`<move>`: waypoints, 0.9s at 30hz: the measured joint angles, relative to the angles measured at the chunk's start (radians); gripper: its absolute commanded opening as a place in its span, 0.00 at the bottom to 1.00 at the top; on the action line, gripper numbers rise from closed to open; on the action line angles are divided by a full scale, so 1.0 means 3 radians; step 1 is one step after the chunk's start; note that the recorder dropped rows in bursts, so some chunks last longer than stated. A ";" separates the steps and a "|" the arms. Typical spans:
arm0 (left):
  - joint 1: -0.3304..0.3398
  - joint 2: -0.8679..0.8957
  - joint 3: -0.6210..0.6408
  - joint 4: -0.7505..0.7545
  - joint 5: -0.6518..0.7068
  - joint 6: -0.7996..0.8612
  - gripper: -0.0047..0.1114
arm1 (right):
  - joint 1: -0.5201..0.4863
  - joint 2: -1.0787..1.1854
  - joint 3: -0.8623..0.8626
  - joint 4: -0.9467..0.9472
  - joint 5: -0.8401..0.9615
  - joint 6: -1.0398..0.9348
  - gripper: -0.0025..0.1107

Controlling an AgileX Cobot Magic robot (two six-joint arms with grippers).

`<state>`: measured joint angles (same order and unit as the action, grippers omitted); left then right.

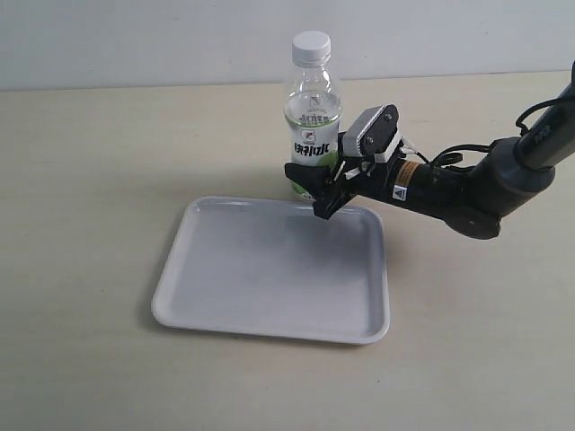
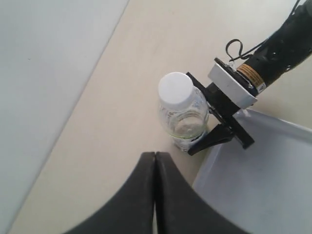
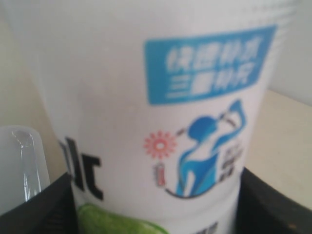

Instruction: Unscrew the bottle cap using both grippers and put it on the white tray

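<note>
The bottle (image 1: 313,117) stands upright on the table just behind the white tray (image 1: 269,269), its white bottle cap (image 1: 311,46) screwed on. My right gripper (image 1: 310,189) reaches in from the right and is shut on the bottle's lower labelled part. In the right wrist view the label (image 3: 156,122) fills the picture, with black fingers (image 3: 44,204) pressed against both sides. The left wrist view looks down on the cap (image 2: 175,91) and the bottle (image 2: 187,122). My left gripper (image 2: 155,155) is shut and empty, high above them and out of the exterior view.
The beige table (image 1: 108,162) spreads around the tray and bottle. A pale wall (image 1: 135,36) runs along the table's far edge. The right arm (image 1: 467,193) with its cables stretches across the table's right side. One corner of the tray (image 2: 263,185) shows below the left gripper.
</note>
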<state>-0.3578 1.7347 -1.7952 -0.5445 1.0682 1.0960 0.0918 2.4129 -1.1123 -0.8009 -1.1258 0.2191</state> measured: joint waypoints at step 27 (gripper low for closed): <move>-0.0531 0.0796 -0.0776 0.1012 -0.0253 -0.1266 0.04 | 0.0000 0.0000 0.0000 -0.0008 -0.0006 -0.0020 0.02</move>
<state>-0.5171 1.9735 -2.0279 -0.2409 0.9922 0.7163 0.0918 2.4129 -1.1123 -0.8032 -1.1276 0.2133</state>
